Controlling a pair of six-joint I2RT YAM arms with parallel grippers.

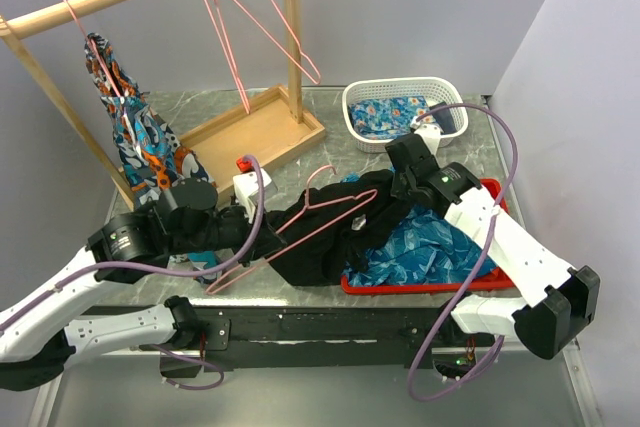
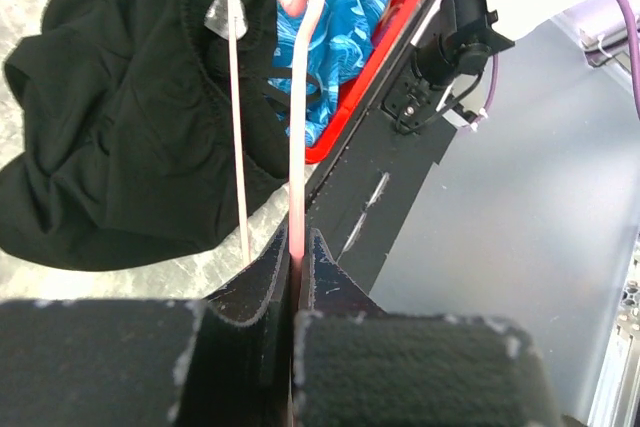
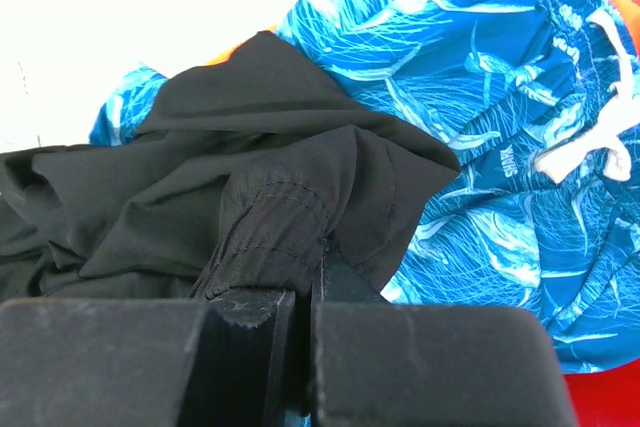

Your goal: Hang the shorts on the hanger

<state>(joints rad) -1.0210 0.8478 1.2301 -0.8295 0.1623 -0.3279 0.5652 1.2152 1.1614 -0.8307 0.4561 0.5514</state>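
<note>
I see left tool (image 2: 297, 247) clenched on hanger (image 2: 298, 137) wire; right tool (image 3: 306, 282) pinches a fold of shorts (image 3: 250, 117), draped partly over blue cloth (image 3: 500, 97) in red tray (image 1: 420, 287).

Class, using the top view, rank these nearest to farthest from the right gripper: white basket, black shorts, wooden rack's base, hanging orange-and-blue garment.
1. black shorts, pinched in the right gripper itself
2. white basket, just behind it
3. wooden rack's base, back left
4. orange-and-blue garment, hanging far left
</note>
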